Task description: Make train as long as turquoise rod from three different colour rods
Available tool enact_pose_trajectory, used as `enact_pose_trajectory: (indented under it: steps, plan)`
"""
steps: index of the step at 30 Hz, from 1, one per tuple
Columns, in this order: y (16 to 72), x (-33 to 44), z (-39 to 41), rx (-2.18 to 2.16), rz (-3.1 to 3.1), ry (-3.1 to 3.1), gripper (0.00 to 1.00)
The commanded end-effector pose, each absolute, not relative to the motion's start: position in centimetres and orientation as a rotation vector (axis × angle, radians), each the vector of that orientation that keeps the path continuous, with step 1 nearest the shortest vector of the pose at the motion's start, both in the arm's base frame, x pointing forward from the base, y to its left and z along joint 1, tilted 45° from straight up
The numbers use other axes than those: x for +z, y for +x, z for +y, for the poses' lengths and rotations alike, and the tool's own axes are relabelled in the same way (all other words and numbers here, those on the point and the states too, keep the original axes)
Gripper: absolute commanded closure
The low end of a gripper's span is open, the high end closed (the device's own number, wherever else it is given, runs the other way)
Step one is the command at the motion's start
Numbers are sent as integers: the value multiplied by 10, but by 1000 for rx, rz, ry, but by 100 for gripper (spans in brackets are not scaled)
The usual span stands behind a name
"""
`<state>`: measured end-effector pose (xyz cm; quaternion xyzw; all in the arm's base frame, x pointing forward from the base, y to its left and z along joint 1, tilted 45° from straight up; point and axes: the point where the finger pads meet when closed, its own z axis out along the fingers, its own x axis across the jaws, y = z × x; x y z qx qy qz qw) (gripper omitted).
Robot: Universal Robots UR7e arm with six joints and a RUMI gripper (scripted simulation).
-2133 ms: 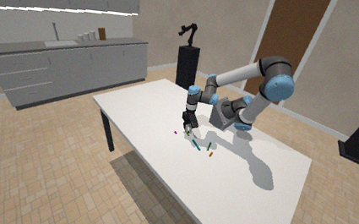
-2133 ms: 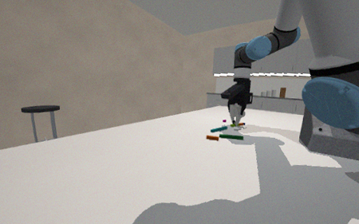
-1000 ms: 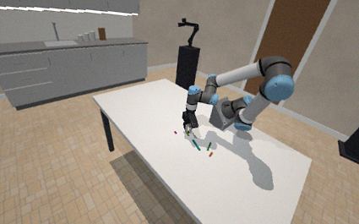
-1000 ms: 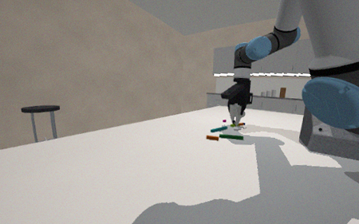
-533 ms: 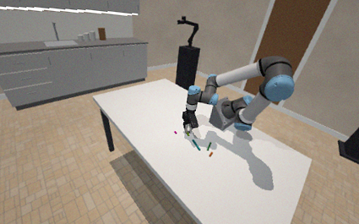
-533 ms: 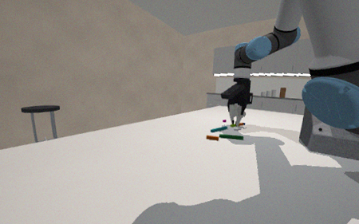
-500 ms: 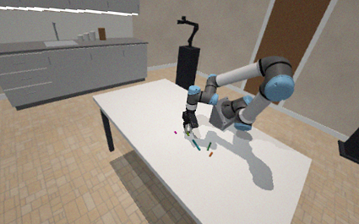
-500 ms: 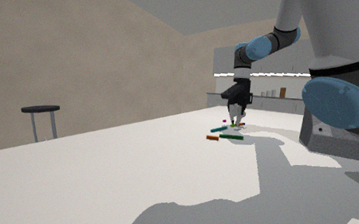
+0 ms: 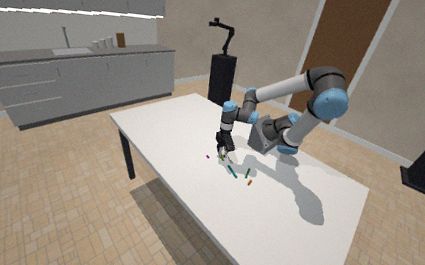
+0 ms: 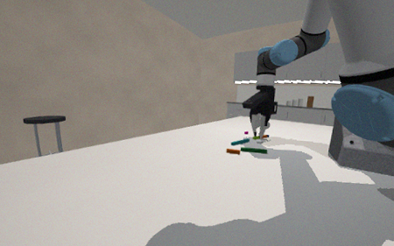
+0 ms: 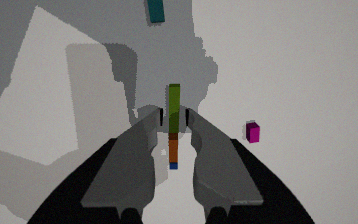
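A lime rod (image 11: 174, 95) (image 9: 223, 159), an orange rod (image 11: 173, 148) and a blue rod (image 11: 173, 166) lie in one straight line, end to end, with no gap visible in the wrist view. My gripper (image 11: 174, 109) (image 10: 258, 137) is slightly open around the lime rod, with a narrow gap on each side. The turquoise rod (image 9: 232, 171) (image 10: 240, 142) (image 11: 156, 11) lies apart, beyond the lime end. A magenta rod (image 11: 253, 133) (image 9: 208, 156) (image 10: 246, 133) lies off to the right in the wrist view.
A green rod (image 9: 247, 173) (image 10: 254, 150) and a second orange rod (image 9: 250, 182) (image 10: 233, 151) lie close together past the turquoise rod. All lie on the white table (image 9: 270, 233). The arm's base stands at the table's back side.
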<state>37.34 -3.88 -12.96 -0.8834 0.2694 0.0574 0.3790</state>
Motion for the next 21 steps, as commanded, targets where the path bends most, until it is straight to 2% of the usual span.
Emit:
enact_pose_trajectory:
  steps: [1, 21]
  plan:
    - [373, -127, -42, 145, 689, -2258, 86]
    - [365, -70, -98, 145, 689, -2258, 86]
